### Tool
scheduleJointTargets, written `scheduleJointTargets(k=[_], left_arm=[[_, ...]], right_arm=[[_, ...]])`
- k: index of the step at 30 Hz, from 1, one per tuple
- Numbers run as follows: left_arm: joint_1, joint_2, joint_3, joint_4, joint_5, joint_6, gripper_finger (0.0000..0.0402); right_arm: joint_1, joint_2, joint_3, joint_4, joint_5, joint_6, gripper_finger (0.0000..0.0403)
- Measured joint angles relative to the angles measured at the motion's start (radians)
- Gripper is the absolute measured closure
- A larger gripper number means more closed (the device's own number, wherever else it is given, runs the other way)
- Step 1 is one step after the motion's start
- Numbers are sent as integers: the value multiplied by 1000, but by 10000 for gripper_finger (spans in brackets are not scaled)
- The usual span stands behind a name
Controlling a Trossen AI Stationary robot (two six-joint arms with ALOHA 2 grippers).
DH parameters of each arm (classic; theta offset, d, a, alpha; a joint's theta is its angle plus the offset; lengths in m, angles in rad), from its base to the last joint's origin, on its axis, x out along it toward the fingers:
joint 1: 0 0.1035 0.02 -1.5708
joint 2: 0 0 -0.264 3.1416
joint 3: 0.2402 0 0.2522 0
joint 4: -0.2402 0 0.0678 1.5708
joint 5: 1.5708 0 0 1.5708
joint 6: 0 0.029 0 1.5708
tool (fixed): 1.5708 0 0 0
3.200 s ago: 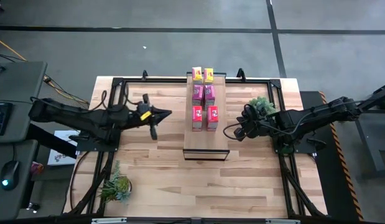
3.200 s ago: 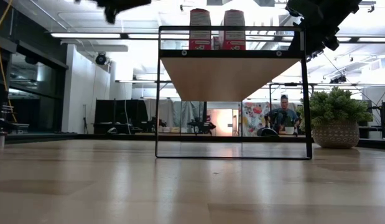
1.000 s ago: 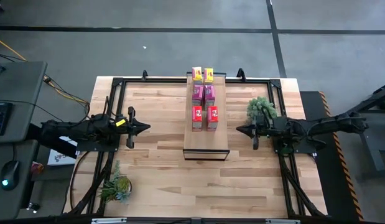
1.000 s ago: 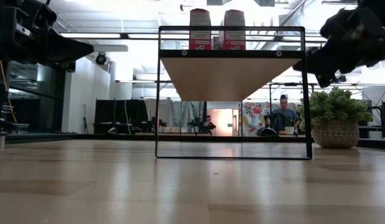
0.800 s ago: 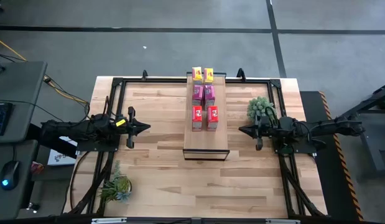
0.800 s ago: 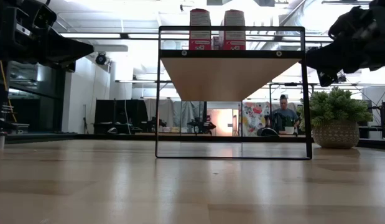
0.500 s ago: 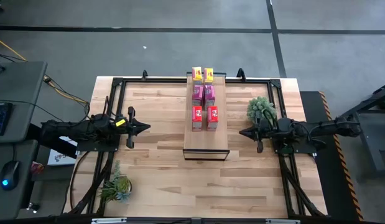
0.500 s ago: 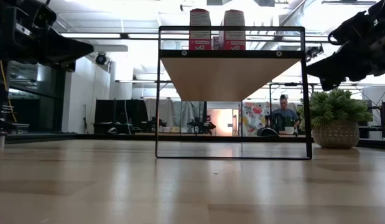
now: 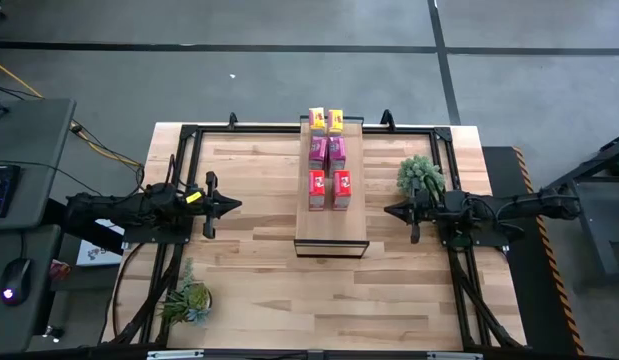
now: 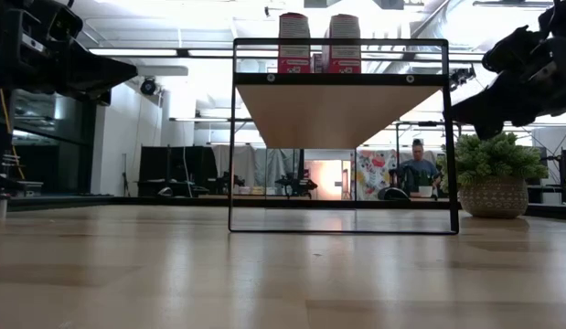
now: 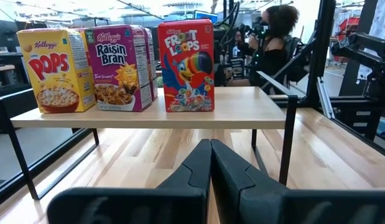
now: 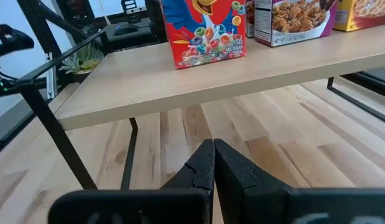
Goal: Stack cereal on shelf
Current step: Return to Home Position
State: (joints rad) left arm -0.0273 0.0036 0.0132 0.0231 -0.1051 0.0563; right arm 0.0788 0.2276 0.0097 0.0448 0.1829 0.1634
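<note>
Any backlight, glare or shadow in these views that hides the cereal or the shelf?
Low view: ceiling lights backlight the scene; left arm and right arm turn to silhouettes, but the shelf and the red boxes on it show. High view: even light, no glare. Left wrist view: boxes evenly lit, labels readable. Right wrist view: no glare on the shelf top.

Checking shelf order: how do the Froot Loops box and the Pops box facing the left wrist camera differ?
The Froot Loops box is red, the Pops box yellow. Froot Loops stands nearest the bare end of the shelf; Pops at the opposite end. Both stand upright, fronts turned the same way.
</note>
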Motion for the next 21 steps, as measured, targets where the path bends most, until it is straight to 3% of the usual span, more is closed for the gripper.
scheduleJointTargets(k=[21], left_arm=[[1, 1, 0, 2, -1, 0, 401]], right_arm=[[0, 0, 0, 0, 0, 72, 403]])
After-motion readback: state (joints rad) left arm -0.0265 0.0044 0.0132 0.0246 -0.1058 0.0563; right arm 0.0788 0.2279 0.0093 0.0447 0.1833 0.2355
